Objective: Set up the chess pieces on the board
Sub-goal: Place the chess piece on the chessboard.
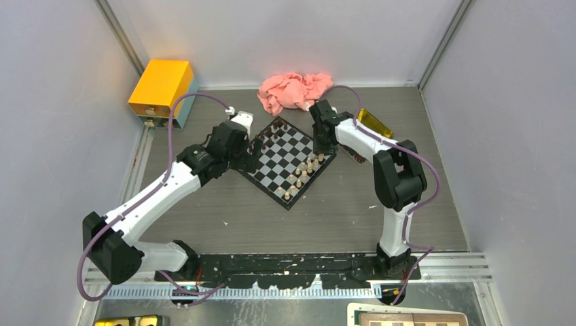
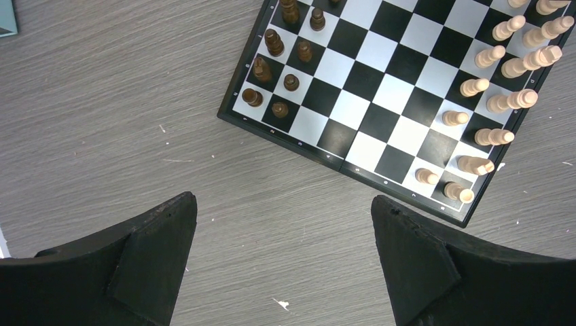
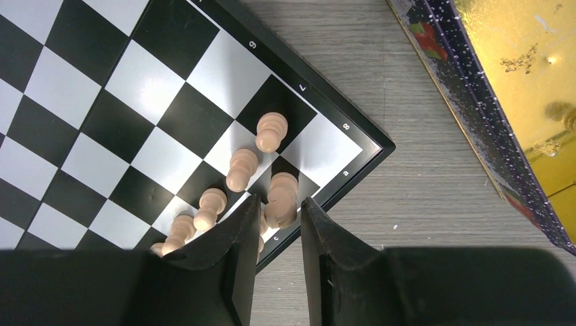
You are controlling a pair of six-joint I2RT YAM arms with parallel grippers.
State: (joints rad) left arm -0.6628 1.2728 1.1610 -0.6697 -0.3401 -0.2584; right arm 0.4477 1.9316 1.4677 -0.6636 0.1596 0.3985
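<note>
Where board [image 1: 283, 160] sits, pink cloth [image 1: 294, 92] behind — yellow tray [image 3: 523, 68] near right claw [image 3: 278, 206]

Left arm [image 1: 156, 197] and right arm [image 1: 392, 227]: white link shells, bulky black joint housings. A purple cable [image 1: 183, 100] runs in loose loops along each arm. Gripper fingers [image 2: 149, 258]: matte black, wedge-shaped, rough-textured. Base plate [image 1: 285, 261]: black.

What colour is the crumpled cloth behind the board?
The cloth is salmon pink; top external view.
</note>
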